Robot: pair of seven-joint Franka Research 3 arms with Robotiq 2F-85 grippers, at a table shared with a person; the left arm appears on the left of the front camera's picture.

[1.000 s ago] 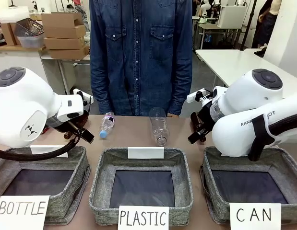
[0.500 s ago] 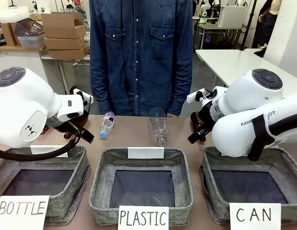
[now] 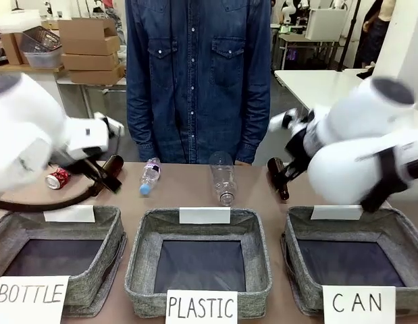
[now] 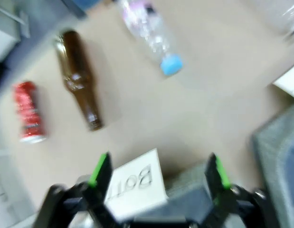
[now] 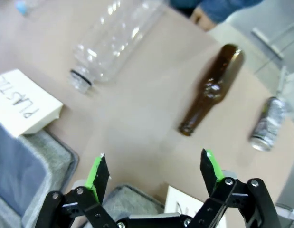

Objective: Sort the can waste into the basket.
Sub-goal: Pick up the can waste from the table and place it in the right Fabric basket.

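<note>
Left end effector and right end effector spread wide, empty; red can looks light, thin-walled, slippery; pinch its middle.

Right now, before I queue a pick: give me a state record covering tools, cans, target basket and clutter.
left tool: open, empty, over the BOTTLE card
right tool: open, empty, above the table
red can: lying on the table beside a brown bottle
dark patterned can: lying on the table beside a second brown bottle
CAN basket: nothing seen inside
clutter: blue-capped bottle and larger clear bottle, both lying down
status: neither can sorted yet
</note>
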